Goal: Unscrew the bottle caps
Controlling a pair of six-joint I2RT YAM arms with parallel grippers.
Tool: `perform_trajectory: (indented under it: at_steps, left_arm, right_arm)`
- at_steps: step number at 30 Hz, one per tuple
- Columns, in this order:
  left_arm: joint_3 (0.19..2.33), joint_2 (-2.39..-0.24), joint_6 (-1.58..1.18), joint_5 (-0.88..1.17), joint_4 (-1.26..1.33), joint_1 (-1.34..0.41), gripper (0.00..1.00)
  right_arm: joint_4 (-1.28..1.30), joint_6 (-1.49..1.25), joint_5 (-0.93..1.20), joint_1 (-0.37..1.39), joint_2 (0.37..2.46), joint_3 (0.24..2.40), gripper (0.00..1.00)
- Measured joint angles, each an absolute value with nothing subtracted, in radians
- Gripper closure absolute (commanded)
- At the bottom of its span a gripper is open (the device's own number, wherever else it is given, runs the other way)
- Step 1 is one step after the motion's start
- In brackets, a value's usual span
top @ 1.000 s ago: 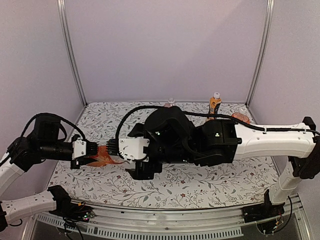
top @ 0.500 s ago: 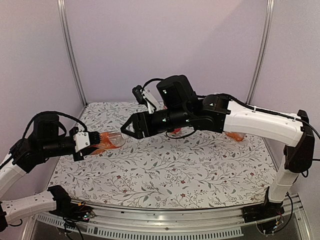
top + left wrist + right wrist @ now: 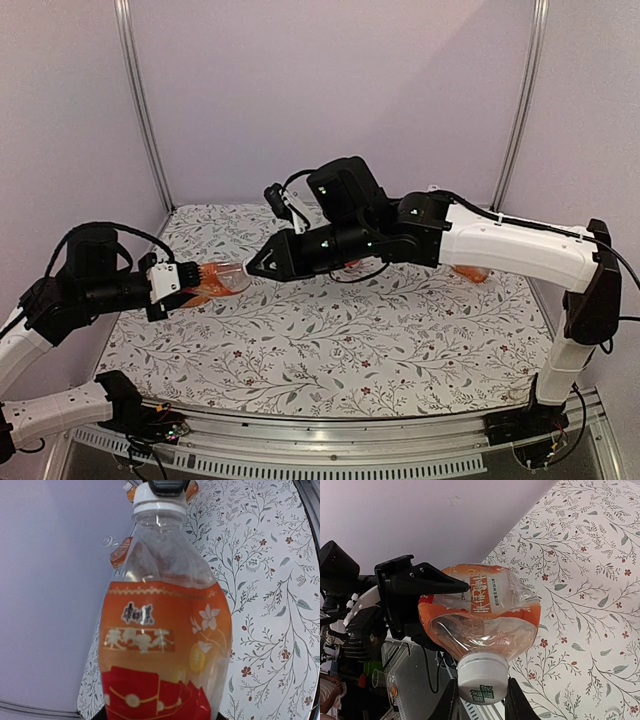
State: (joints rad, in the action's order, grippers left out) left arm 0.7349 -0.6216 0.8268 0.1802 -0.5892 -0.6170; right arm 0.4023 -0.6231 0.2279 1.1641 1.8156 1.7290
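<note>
Above the left part of the flower-patterned desk [image 3: 400,350], clear of its surface, one squat bottle [image 3: 160,645] hangs on its side between the two arms. The left gripper [image 3: 195,283] has its fingers [image 3: 427,582] closed on the lower body of this bottle, over the orange label, so the neck points to the right and a little toward the back wall. In the right wrist view one black finger lies across the top of the label, and the clear plastic near it looks dented. The bottle cap [image 3: 482,681] is white with green print on its flat end and sits on the neck. The right gripper [image 3: 252,270] reaches in from the right with its arm stretched across the middle of the desk. Its fingers [image 3: 449,702] stand on either side of the cap, pressed against its sides with no gap showing, so they have hold of the cap. The left wrist view shows the same meeting from the other end: the white cap at the top of the bottle with the black tips of the right gripper over it. The label carries white characters, a white flower and a red band low down. A second orange bottle [image 3: 470,272] lies at the far right of the desk, partly behind the right arm, well apart from the held one
</note>
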Motion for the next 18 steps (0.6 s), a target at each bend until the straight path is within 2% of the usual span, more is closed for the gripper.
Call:
perform_trajectory:
  at_steps: [3, 6, 13, 18]
  left_arm:
    - [0.735, -0.622, 0.826, 0.198, -0.598, -0.617, 0.77]
    - [0.749, -0.622, 0.829, 0.253, -0.641, -0.617, 0.77]
    - [0.774, -0.629, 0.879, 0.532, -0.855, -0.623, 0.77]
    - [0.781, -0.635, 0.916, 0.599, -0.909, -0.624, 0.77]
  right_arm:
    - [0.442, -0.561, 0.220, 1.173, 1.817, 1.748, 1.00]
    - [0.509, -0.380, 0.153, 1.217, 1.812, 1.771, 1.00]
    - [0.481, 0.431, -0.199, 1.468, 1.692, 1.581, 1.00]
    - [0.442, 0.861, -0.342, 1.542, 1.688, 1.551, 1.00]
